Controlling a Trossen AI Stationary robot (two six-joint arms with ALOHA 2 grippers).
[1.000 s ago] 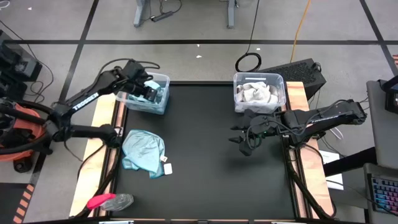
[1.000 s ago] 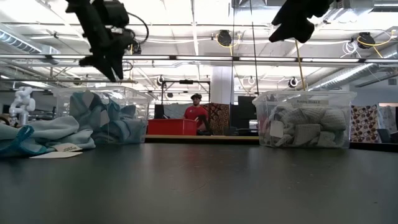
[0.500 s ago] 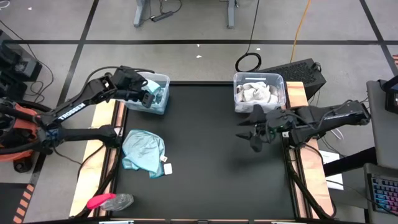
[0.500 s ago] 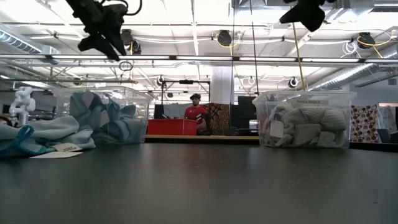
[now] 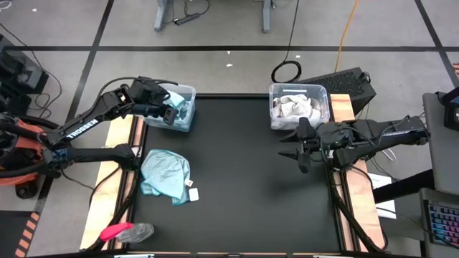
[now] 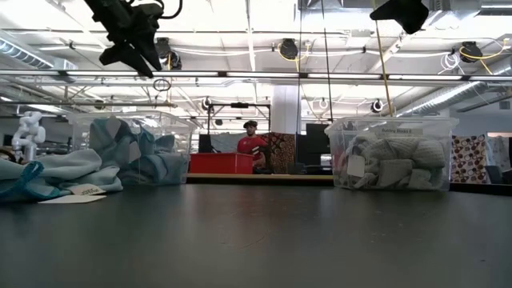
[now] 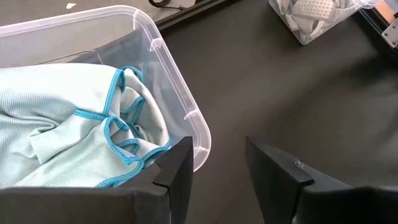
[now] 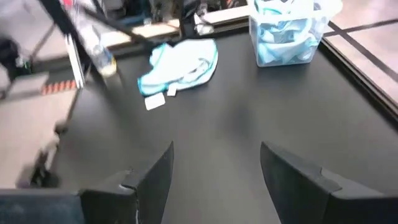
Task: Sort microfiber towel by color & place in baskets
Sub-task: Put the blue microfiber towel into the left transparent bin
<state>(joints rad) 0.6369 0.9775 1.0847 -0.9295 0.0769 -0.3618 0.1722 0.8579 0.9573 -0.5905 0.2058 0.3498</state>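
One light teal-blue microfiber towel (image 5: 166,176) lies crumpled and loose on the black table (image 5: 237,193), near its left edge and well apart from both arms, with a small white tag (image 5: 193,193) beside it. The left gripper (image 5: 172,112) hangs over the clear plastic rectangular basket at the back left corner (image 5: 188,94), right above its inner rim; its two dark fingers (image 7: 176,171) stand apart and hold nothing, with more teal-blue cloth (image 7: 68,124) bunched inside the tub just under them. How many cloths are folded together in there I cannot tell. The right gripper (image 5: 295,152) is raised over the right part of the table, just in front of the second clear plastic basket (image 5: 323,89), which stands at the back right and is filled with pale grey-white towels (image 5: 295,107); the number of them is also hard to make out. This gripper's fingers (image 8: 152,180) are spread wide and empty, touching nothing. So there are two baskets, one loose towel on the table, and two open grippers. Near the front left corner lies a small pink-and-grey object (image 5: 124,231). From table height, a person in a red top (image 6: 253,146) shows far back in the room.
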